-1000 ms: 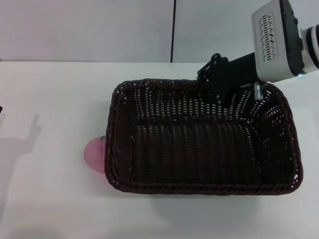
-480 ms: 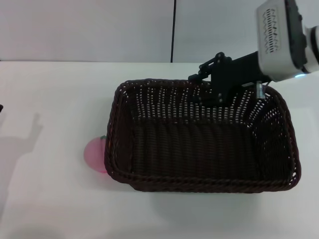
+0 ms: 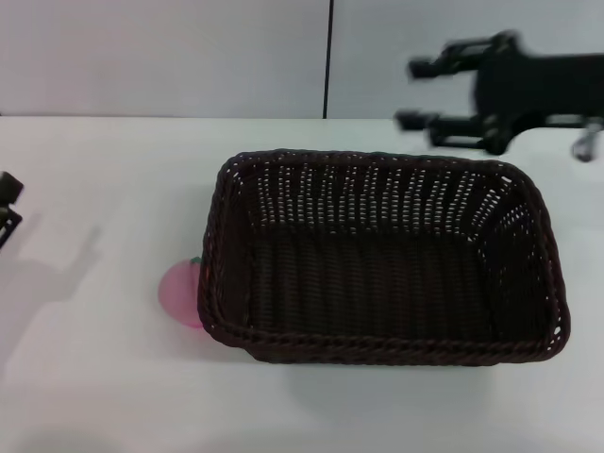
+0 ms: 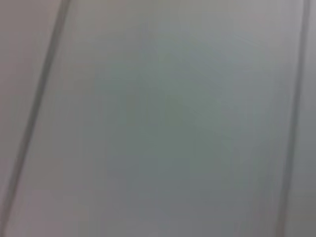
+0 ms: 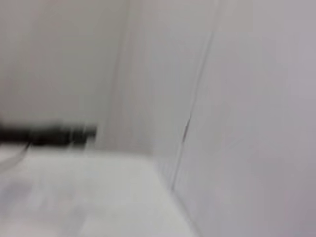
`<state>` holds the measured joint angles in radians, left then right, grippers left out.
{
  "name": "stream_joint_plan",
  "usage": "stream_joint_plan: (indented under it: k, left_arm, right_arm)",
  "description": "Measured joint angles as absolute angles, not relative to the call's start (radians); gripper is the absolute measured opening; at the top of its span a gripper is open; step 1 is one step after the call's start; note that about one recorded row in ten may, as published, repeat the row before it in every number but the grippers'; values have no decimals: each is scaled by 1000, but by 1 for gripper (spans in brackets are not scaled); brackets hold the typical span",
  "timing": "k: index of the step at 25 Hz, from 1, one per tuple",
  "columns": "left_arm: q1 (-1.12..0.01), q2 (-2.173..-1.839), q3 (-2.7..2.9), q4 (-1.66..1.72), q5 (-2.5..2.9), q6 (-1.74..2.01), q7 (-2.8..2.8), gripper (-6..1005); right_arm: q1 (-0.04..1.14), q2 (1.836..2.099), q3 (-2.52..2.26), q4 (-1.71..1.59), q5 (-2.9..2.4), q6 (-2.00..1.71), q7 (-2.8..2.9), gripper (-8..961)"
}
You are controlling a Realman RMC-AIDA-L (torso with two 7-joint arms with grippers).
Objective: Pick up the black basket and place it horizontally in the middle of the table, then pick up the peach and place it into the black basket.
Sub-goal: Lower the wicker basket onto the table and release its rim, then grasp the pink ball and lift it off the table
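**A:** What has just changed? A second ago the right gripper (image 3: 429,92) was down inside the black basket (image 3: 382,269), at its far wall. It has since let go and risen clear; it hangs above and behind the far right corner, jaws spread, holding nothing. Meanwhile the basket has settled flat.

**B:** So you may take the first step as done?

**A:** Judged so. The basket lies with its long side across the table (image 3: 104,170), roughly mid-table, a little to the right. The peach (image 3: 180,293) is what remains for you.

**B:** Where is it?

**A:** On the table at the basket's near left corner, touching or tucked just under the rim. Part of it is hidden by the wicker, so its far side and most of its leaf cannot be made out.

**B:** And the left gripper (image 3: 8,208)?

**A:** Cut off at the left edge of the head view; its jaws stand open. The left wrist view shows only blank wall, the right one wall, white table and something dark at its left, with nothing of the task.
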<state>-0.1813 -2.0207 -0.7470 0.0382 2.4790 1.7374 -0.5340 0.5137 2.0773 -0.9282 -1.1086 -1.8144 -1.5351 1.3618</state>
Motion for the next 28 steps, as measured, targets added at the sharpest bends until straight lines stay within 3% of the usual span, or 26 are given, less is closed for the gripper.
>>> stream_joint_plan:
  k: [4, 5, 6, 7, 12, 22, 28]
  left_arm:
    - [-197, -2010, -745, 72, 2516, 1750, -575, 850]
    - [-255, -1976, -663, 174, 2619, 1762, -670, 850]
    - [-267, -1974, -628, 193, 2626, 1760, -679, 850]
    - [-298, -1977, -540, 251, 2631, 1750, -707, 850]
    - [-354, -2007, -373, 356, 2630, 1736, -774, 850]
    - [-380, -2054, -251, 383, 2628, 1714, -769, 849]
    - [-381, -2059, -240, 345, 2631, 1670, -736, 849]
  right_arm:
    - [322, 2078, -953, -1156, -1508, -1551, 1366, 557]
    - [322, 2078, -953, -1156, -1508, -1551, 1366, 557]
    - [286, 2079, -959, -1145, -1453, -1552, 1360, 557]
    - [228, 2082, -969, -1107, -1348, -1561, 1335, 557]
    - [156, 2083, -977, -932, -1168, -1635, 1237, 557]
    - [134, 2083, -899, -714, -1119, -1746, 1176, 557]
    - [144, 2081, -856, -602, -1091, -1777, 1098, 557]
